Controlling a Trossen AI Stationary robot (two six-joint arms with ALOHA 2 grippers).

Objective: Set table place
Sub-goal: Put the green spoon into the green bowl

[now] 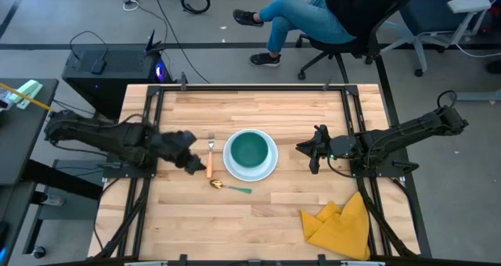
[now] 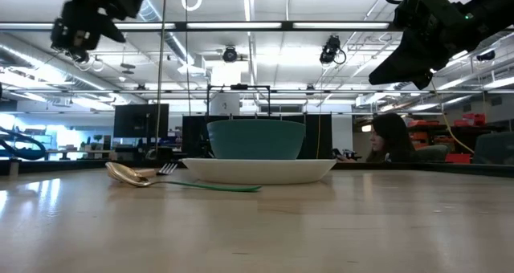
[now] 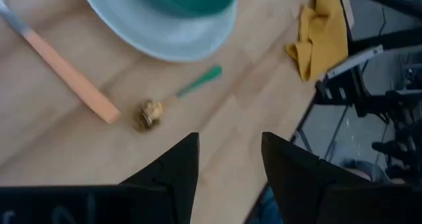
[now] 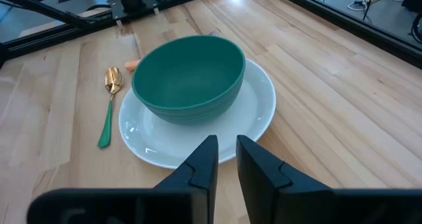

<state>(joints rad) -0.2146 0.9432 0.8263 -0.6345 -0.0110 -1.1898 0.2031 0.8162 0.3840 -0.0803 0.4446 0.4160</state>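
Observation:
A round white plate (image 1: pixel 268 168) lies mid-table (image 1: pixel 258 109) with the teal bowl (image 1: pixel 250 151) standing in it. Left of the plate lies the orange-handled fork (image 1: pixel 210 163), its tines toward the far edge. The gold spoon with a teal handle (image 1: pixel 229 188) lies on the wood near the plate's near left rim. My left gripper (image 3: pixel 227 151) hovers open above the table beside the fork handle (image 3: pixel 66 69) and the spoon (image 3: pixel 175 99), with nothing between its fingers. My right gripper (image 4: pixel 226 155) hangs right of the plate (image 4: pixel 257 112), pointing at it, its fingers a narrow gap apart and empty.
A crumpled yellow cloth (image 1: pixel 340 225) lies at the near right of the table. Black frame rails (image 1: pixel 360 125) run along both sides. A person sits on a chair (image 1: pixel 313 19) beyond the far edge. Bare wood lies near the front edge and behind the plate.

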